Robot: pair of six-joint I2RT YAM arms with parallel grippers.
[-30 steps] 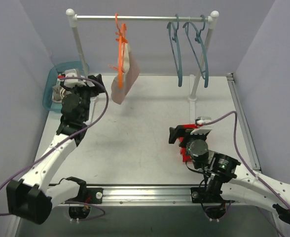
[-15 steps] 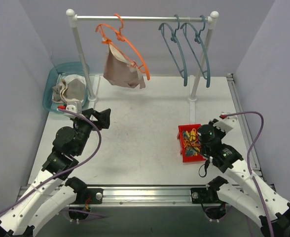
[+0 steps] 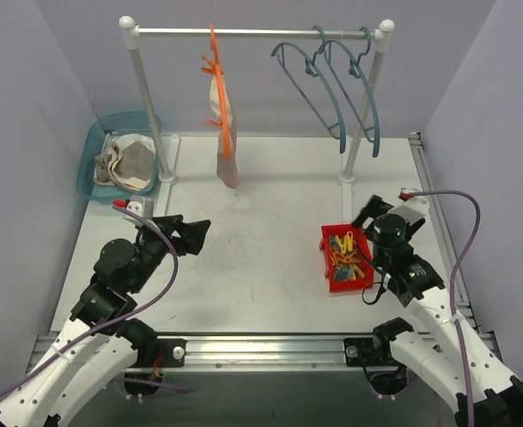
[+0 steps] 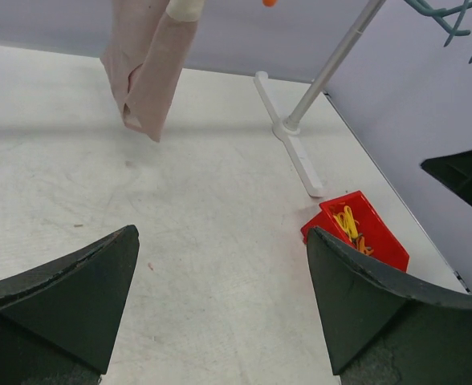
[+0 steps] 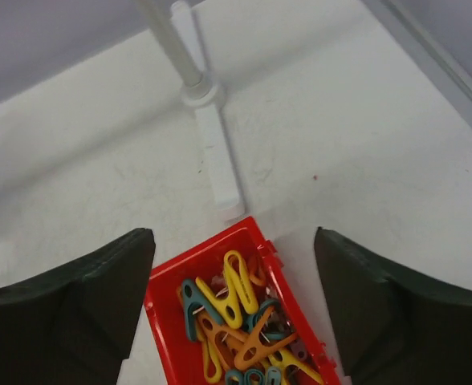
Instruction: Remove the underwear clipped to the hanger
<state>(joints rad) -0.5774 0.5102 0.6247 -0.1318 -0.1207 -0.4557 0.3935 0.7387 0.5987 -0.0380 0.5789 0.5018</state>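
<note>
**Last brief on hanger, both arms low and empty: reach step next**

The underwear, a dusty-pink/taupe piece, hangs limp from the orange hanger on the rail, upper centre of the top view. The hanger is edge-on to the camera, so the clips holding the cloth can't be made out. In the left wrist view the same cloth sits upper left, its bottom corner clear of the table.

The left gripper is at lower left, jaws wide apart with nothing between them, aimed roughly toward the rack but well apart from it. The right gripper is at right centre, jaws also apart and empty, over the far end of the red bin of loose clips.

The blue tub at upper left holds bunched pale cloth, likely briefs already taken off. The two teal hangers at upper right are bare.

Judgement: mid-task, between grabs, one piece left to remove. The next move calls for one arm to rise to the hanger and steady the cloth or hanger while the other gets at a clip. The edge-on hanger could make that approach awkward.
</note>
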